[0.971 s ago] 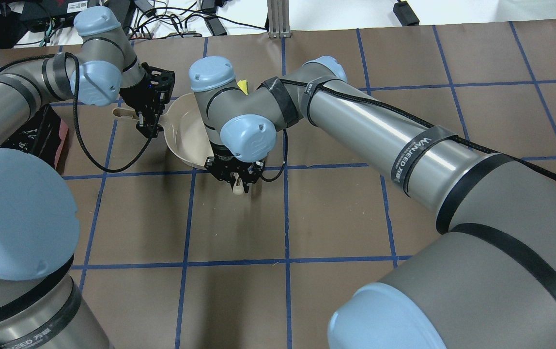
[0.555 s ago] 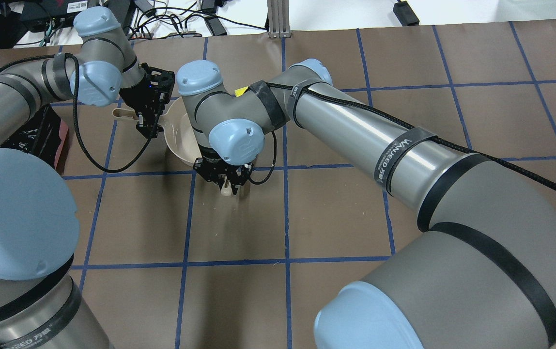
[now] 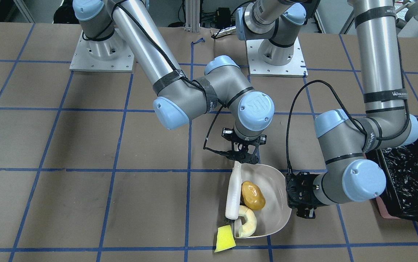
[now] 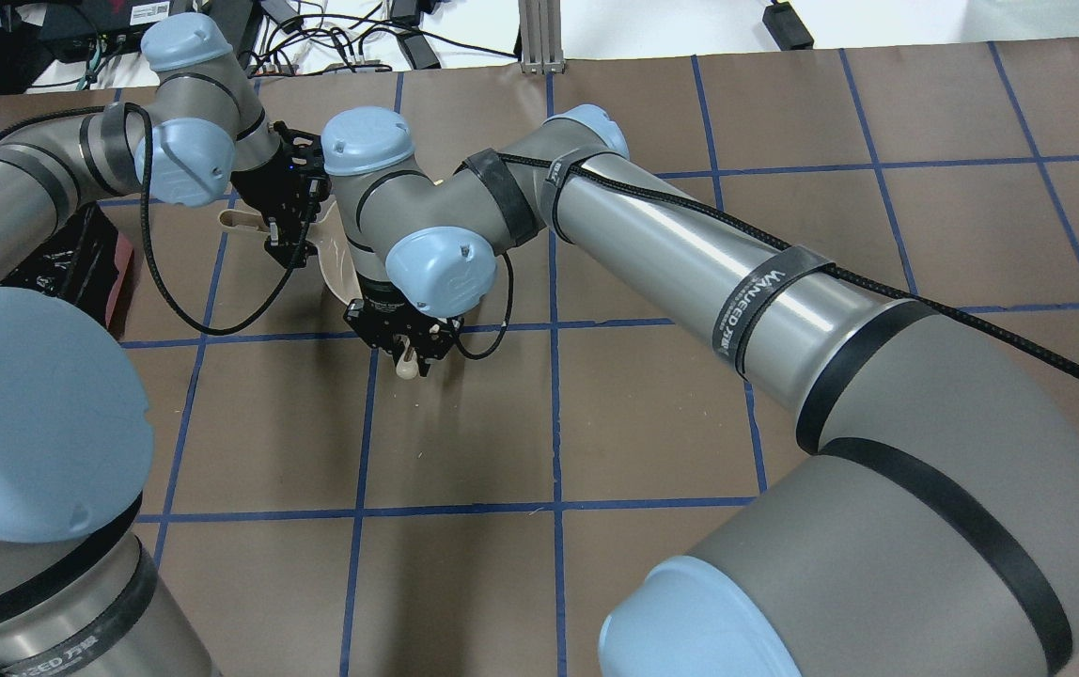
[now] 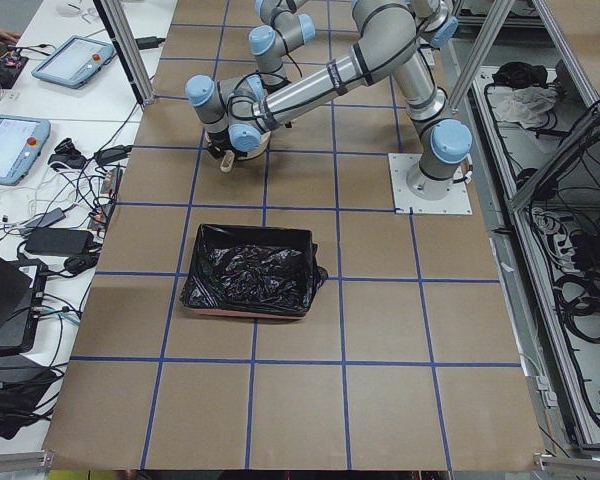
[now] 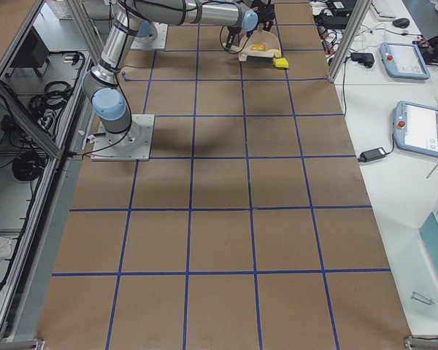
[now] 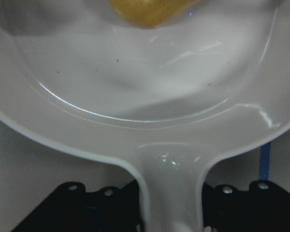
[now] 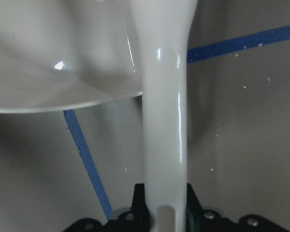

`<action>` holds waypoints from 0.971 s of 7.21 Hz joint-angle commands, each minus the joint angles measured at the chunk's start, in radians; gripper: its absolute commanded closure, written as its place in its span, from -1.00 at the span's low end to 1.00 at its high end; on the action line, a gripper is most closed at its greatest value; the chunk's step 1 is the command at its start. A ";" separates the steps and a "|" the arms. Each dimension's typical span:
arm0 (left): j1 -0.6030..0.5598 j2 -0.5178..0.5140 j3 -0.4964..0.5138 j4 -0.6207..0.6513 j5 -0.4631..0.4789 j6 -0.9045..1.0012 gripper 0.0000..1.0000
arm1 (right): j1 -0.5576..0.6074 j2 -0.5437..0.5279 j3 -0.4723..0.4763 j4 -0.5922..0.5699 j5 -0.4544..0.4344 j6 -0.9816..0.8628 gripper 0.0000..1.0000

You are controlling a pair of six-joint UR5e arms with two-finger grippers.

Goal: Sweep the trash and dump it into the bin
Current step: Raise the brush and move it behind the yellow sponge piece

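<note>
- My right claw point(image 3: 244, 155) is clamped on the handle end of the white brush point(image 3: 232, 193). On the front camera's clock, the brush runs down toward six along the dustpan's point(image 3: 278, 203) open mouth.
- My left claw point(image 3: 301, 198) is closed on the dustpan's handle, at three o'clock of the pan.
- The amber lump point(image 3: 252, 195) sits inside the pan, just beside the brush.
- The pale crescent point(image 3: 248, 222) lies at the pan's lip near six.
- The yellow wedge point(image 3: 224, 238) is outside on the table point(image 3: 85, 203), at seven o'clock off the brush tip.
- If I lift the pan now, I judge the wedge gets left behind and the crescent may slide off the lip.
- A stroke that is too fast or too flat could flick the wedge away, or ride over it because it is thin.
- A hard push could shove the pan against my left grip.
- The bin point(image 3: 413, 171) stands at three o'clock. My own left wrist, elbow and looping cable point(image 3: 289, 120) lie between it and the pan.
- My right wrist hangs over the pan's twelve o'clock edge, so it must clear before any lift.
</note>
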 commanded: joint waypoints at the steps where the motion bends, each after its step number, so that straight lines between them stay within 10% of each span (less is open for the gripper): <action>1: 0.000 0.000 0.000 0.000 -0.001 -0.006 0.96 | 0.006 0.013 -0.009 -0.025 0.026 0.027 0.79; 7: 0.006 0.000 0.000 0.000 -0.002 -0.002 0.96 | 0.006 0.010 -0.017 -0.139 0.155 0.033 0.84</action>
